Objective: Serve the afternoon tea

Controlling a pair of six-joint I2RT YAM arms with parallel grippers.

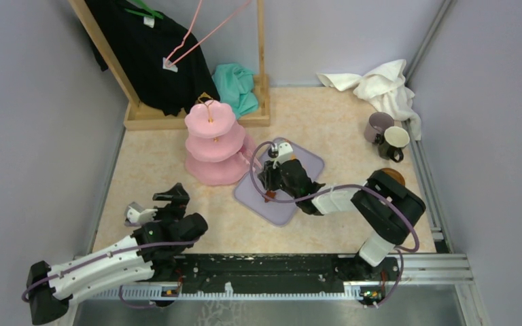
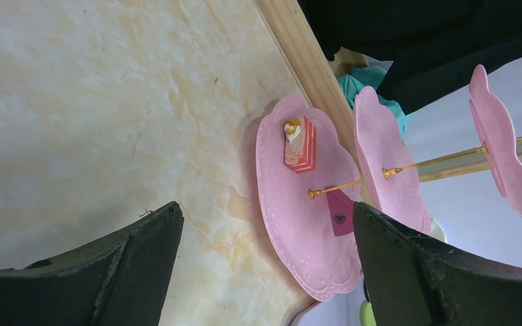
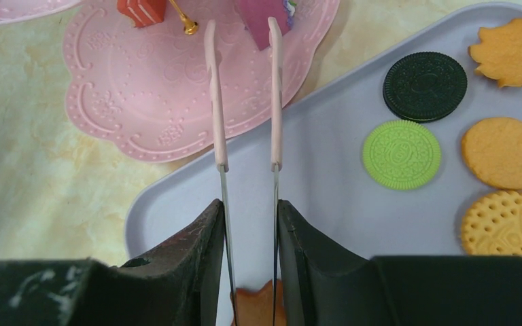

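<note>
The pink stand [image 1: 212, 139] is on the desk [image 1: 156, 163]. Its lowest plate [image 3: 143, 88] carries a red cake slice [image 2: 300, 144] and a purple piece [image 2: 340, 216]. Just right of the stand, the lilac tray [image 3: 312, 183] holds a black round [image 3: 425, 86], a green round [image 3: 402, 154] and orange biscuits [image 3: 506, 153]. The right gripper [image 3: 250, 210] is closed narrowly on the pink tongs [image 3: 215, 102], whose tips reach over the lowest plate. The left gripper [image 2: 266, 207], in front of the stand, is wide open and holds nothing. The mauve mug [image 1: 378, 125] and the cream mug [image 1: 395, 141] are well to the right of the stand.
</note>
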